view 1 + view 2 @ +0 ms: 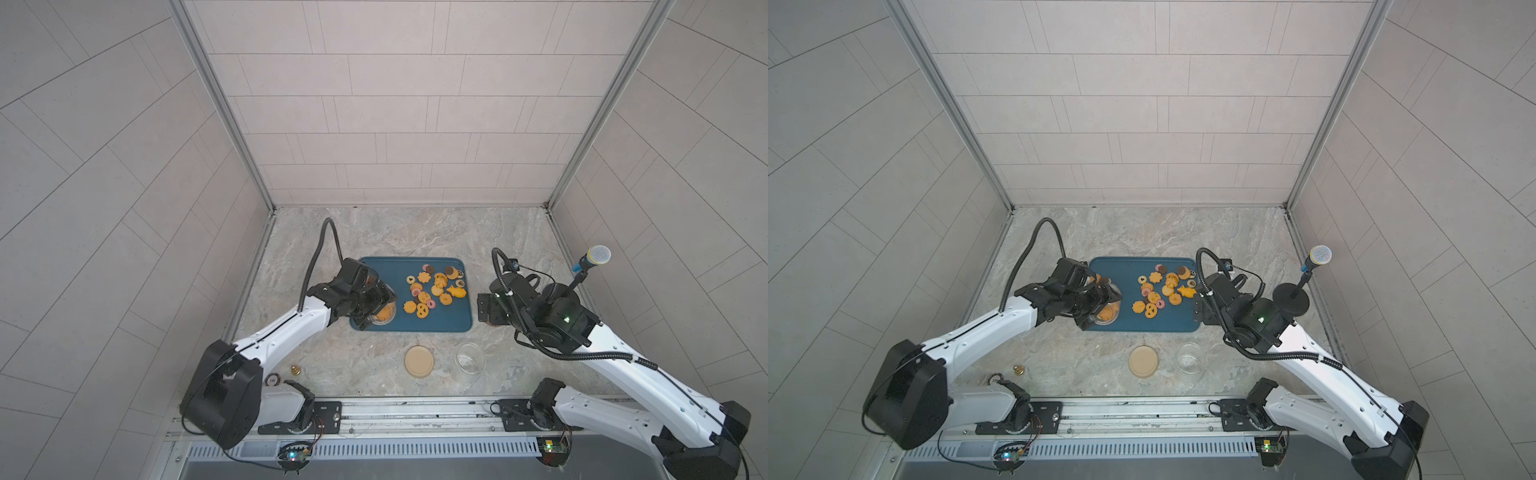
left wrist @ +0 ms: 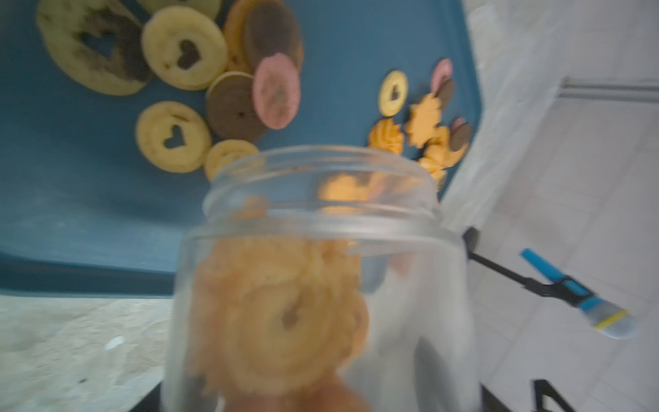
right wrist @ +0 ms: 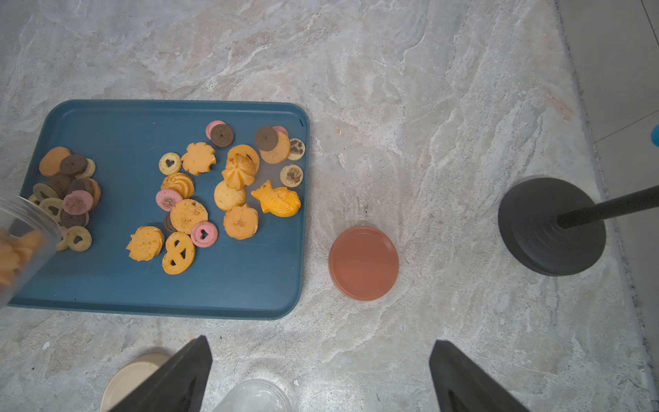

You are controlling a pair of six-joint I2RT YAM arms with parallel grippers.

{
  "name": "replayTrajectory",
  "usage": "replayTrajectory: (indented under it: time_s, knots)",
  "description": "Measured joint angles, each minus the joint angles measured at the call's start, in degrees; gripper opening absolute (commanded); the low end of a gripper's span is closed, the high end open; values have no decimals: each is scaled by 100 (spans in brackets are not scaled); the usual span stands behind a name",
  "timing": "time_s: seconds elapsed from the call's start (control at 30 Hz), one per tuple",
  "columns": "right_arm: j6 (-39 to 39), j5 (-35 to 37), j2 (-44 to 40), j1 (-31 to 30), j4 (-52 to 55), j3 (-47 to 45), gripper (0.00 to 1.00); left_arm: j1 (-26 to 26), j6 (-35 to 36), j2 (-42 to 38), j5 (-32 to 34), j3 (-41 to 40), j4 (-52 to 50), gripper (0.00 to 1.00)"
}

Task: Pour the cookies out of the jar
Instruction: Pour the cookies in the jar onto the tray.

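the left gripper is clamped round the clear jar, tipped with its mouth over the blue tray's left end — a few golden pieces sit inside. most of the cookies lie spilled on the tray, a small heap by the jar's mouth and a wider scatter toward the right. the right gripper hangs beside the tray — jaws spread wide, empty.
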State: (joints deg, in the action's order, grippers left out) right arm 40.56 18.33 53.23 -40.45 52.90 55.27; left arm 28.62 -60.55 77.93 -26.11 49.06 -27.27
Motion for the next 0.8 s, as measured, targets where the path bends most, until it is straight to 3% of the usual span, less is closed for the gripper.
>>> replayTrajectory:
  time_s: [0.13, 0.33, 0.47, 0.8]
  knots:
    - [0, 2, -48, 0, 15, 0, 100, 0, 1447, 516, 492, 964, -1377, 0]
    - [2, 4, -101, 0, 15, 0, 100, 63, 3014, 595, 1440, 1921, -2538, 0]
    - [2, 4, -96, 0, 15, 0, 100, 337, 3611, 885, 2011, 2037, -2907, 0]
    - [0, -7, -83, 2, 33, 35, 100, 1744, 4354, 1950, 4120, 2691, -3635, 0]
